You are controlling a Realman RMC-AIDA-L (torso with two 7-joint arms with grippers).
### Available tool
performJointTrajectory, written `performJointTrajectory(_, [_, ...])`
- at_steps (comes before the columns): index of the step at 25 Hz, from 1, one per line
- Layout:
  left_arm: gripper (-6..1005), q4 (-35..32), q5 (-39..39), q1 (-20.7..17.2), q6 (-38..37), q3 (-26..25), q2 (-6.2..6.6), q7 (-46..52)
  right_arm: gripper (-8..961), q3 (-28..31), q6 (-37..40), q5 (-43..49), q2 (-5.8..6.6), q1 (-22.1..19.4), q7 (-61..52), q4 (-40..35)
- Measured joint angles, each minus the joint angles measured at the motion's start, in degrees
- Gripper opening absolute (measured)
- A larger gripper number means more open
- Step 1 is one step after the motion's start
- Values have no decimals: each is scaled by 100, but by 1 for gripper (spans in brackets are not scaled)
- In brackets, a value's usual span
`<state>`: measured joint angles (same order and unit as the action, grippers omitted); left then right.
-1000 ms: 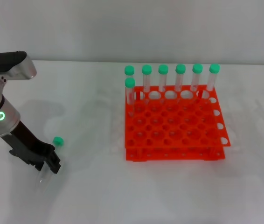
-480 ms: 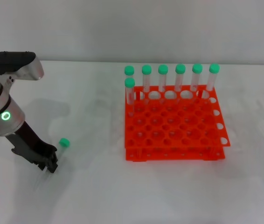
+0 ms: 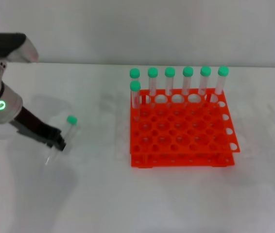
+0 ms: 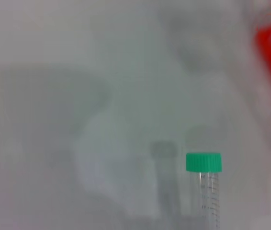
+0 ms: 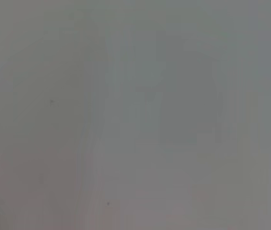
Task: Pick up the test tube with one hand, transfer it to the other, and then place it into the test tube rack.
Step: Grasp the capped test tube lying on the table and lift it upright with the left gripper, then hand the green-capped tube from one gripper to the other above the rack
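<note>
One slender clear plastic tube w/ green cap (image 3: 64, 137) sits clamped in left black end effector (image 3: 57, 144), well left of orange-red holed rack (image 3: 183, 133), off white surface (image 3: 128, 194). Keep grip firm, tube steady for handover; right end effector barely in view, state unclear.

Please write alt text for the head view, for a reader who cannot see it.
The left black two-finger hand holds a slender clear plastic tube with a green cap tilted above the white table. To its right stands an orange-red plastic rack with seven green-capped tubes along its back.
</note>
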<state>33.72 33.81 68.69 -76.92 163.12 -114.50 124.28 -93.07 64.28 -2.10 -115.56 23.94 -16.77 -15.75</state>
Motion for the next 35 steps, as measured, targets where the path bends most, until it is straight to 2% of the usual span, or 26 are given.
performJointTrajectory(7, [204,468,-1731,-224,-378,1,-36,-1503,826,-92,17,79,23,-20,-6,-26])
performJointTrajectory(11, [206,861,-2831,-466,-1026,1,-180,-2627,826,-224,272,355,64,-122,-65,-90])
performJointTrajectory(15, [209,1097,-3556,-769,-1787,1,-248,-3421,826,-229,535,1124,194,-319,-390,-371])
performJointTrajectory(19, [211,1122,-4043,-1122,-2693,1,-261,-4198,825,-223,742,2010,309,-515,-761,-842])
performJointTrajectory(20, [211,1128,-4113,-1188,-2886,1,-269,-4384,825,-223,742,2010,309,-515,-761,-842])
performJointTrajectory(21, [212,1131,-4125,-1232,-3031,1,-279,-4542,825,-203,752,2667,407,-606,-1312,-1231])
performJointTrajectory(23, [213,1142,-4125,-1343,-3366,1,-310,-4995,825,-194,732,3013,449,-620,-1674,-1424])
performJointTrajectory(28, [215,1270,-4042,-1432,-3651,5,-385,-5658,824,-179,687,3862,569,-461,-2973,-1716])
performJointTrajectory(35, [219,1281,-3318,-1079,-3494,10,-403,-5817,811,-168,709,4548,769,-106,-4875,-1680])
